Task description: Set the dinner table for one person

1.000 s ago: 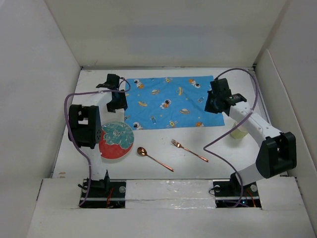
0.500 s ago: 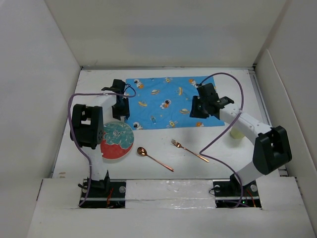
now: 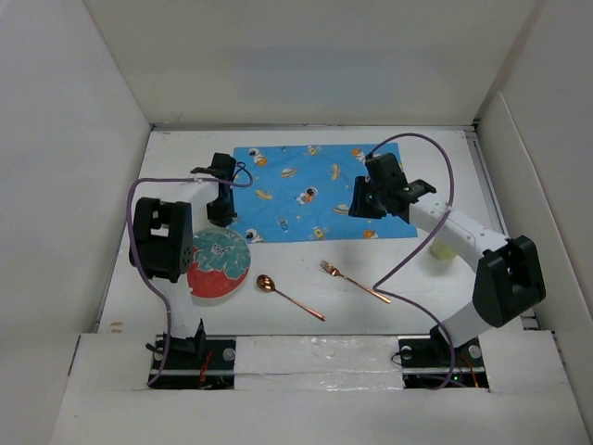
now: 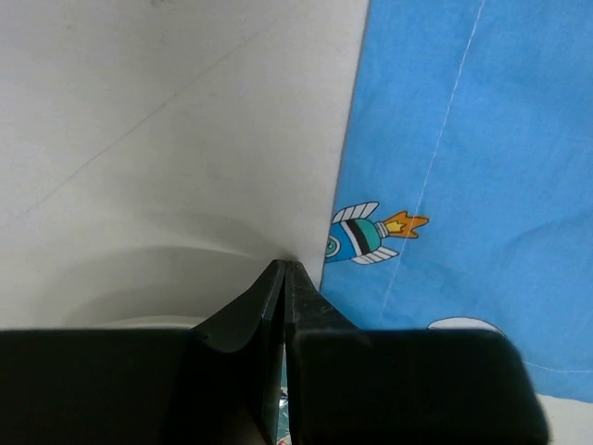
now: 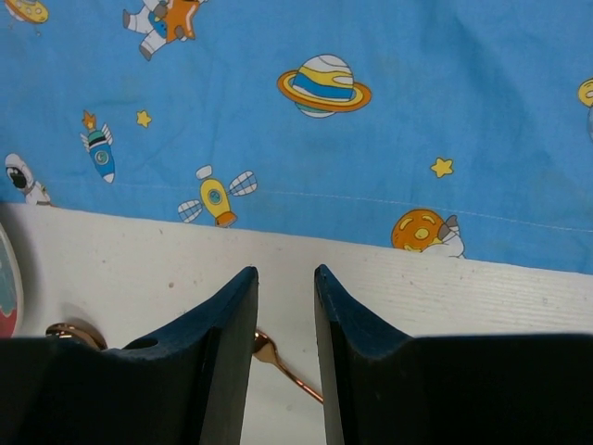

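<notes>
The white dinner table (image 3: 408, 297) carries a blue cartoon-print mat (image 3: 310, 190) at its middle. A red and teal plate (image 3: 217, 264) lies at the near left, with a copper spoon (image 3: 288, 297) and copper fork (image 3: 355, 282) in front of the mat. My left gripper (image 3: 220, 206) is shut, its tips (image 4: 284, 266) on bare table just beside the mat's left edge (image 4: 463, 139). My right gripper (image 3: 358, 206) hangs open over the mat's near right part. Nothing sits between its fingers (image 5: 285, 273); the mat's near edge (image 5: 306, 199) and the fork's end (image 5: 275, 364) show past them.
A pale cup (image 3: 447, 248) stands at the right, partly hidden behind the right arm. White walls close in the table at the back and both sides. The spoon's bowl (image 5: 63, 331) and the plate's rim (image 5: 4, 292) show at the left of the right wrist view.
The right gripper has moved left over the mat and opened; the mat's right side has shifted left. The left gripper has closed at the mat's left edge.
</notes>
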Available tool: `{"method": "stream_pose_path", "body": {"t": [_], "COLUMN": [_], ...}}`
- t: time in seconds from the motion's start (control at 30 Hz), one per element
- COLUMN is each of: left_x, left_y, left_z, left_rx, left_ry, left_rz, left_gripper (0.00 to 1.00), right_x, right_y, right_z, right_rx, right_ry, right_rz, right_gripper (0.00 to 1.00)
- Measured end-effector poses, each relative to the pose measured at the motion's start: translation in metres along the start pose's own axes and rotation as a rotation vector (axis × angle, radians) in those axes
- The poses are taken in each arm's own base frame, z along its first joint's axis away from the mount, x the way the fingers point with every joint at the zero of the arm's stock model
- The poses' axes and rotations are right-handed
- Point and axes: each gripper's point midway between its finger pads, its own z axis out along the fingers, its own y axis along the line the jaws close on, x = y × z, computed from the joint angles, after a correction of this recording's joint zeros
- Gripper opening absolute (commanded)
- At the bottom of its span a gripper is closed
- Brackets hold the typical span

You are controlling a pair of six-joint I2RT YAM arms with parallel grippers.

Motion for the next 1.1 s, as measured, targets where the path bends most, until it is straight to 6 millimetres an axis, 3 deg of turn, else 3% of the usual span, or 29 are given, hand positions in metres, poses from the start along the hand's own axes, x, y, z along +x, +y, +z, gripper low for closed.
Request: {"method": "stream_pose_path", "body": {"t": [0.13, 0.17, 0.2, 0.23, 0.3, 0.37, 0.47, 0.57, 0.6, 0.63, 0.7, 0.8, 0.9, 1.0, 1.1], "left_x": [-0.002, -0.004, -0.006, -0.007, -0.009, -0.016, -0.046, -0.08, -0.088, -0.093, -0.097, -0.075, -0.05, -0.038, -0.035], "left_y": [0.005, 0.006, 0.009, 0.01, 0.011, 0.009, -0.002, -0.019, -0.024, -0.029, -0.035, -0.035, -0.034, -0.037, -0.041], "left_z": [-0.01, -0.013, -0.018, -0.021, -0.027, -0.036, -0.065, -0.113, -0.134, -0.155, -0.201, -0.247, -0.261, -0.251, -0.238], "left_rx": [-0.012, -0.018, -0.027, -0.034, -0.035, -0.021, 0.052, 0.186, 0.244, 0.304, 0.421, 0.536, 0.581, 0.593, 0.583], "left_ry": [-0.024, -0.033, -0.046, -0.053, -0.065, -0.083, -0.169, -0.317, -0.373, -0.421, -0.533, -0.625, -0.632, -0.588, -0.541], "left_rz": [-0.009, -0.011, -0.014, -0.018, -0.028, -0.049, -0.09, -0.132, -0.144, -0.159, -0.164, -0.17, -0.186, -0.2, -0.2], "left_gripper": [0.0, 0.14, 0.14, 0.26, 0.51, 0.56, 0.52, 0.35, 0.15, 0.06, 0.0, 0.0, 0.0, 0.09, 0.14], "right_x": [0.004, 0.004, 0.005, 0.006, 0.009, 0.018, 0.038, 0.059, 0.066, 0.07, 0.079, 0.092, 0.107, 0.121, 0.132], "right_y": [0.008, 0.008, 0.012, 0.016, 0.025, 0.04, 0.071, 0.104, 0.115, 0.124, 0.144, 0.174, 0.199, 0.219, 0.235], "right_z": [-0.001, -0.001, -0.001, -0.001, -0.001, 0.003, 0.011, 0.019, 0.022, 0.025, 0.034, 0.043, 0.054, 0.066, 0.08], "right_rx": [-0.03, -0.031, -0.045, -0.058, -0.096, -0.141, -0.246, -0.363, -0.399, -0.427, -0.48, -0.558, -0.627, -0.666, -0.688], "right_ry": [0.013, 0.014, 0.016, 0.017, 0.028, 0.05, 0.106, 0.167, 0.19, 0.206, 0.232, 0.262, 0.3, 0.339, 0.369], "right_rz": [-0.008, -0.008, -0.014, -0.02, -0.041, -0.07, -0.117, -0.138, -0.146, -0.15, -0.152, -0.149, -0.129, -0.111, -0.096], "right_gripper": [0.33, 0.19, 0.18, 0.0, 0.0, 0.0, 0.0, 0.25, 0.31, 0.41, 0.54, 0.57, 0.6, 0.58, 0.5]}}
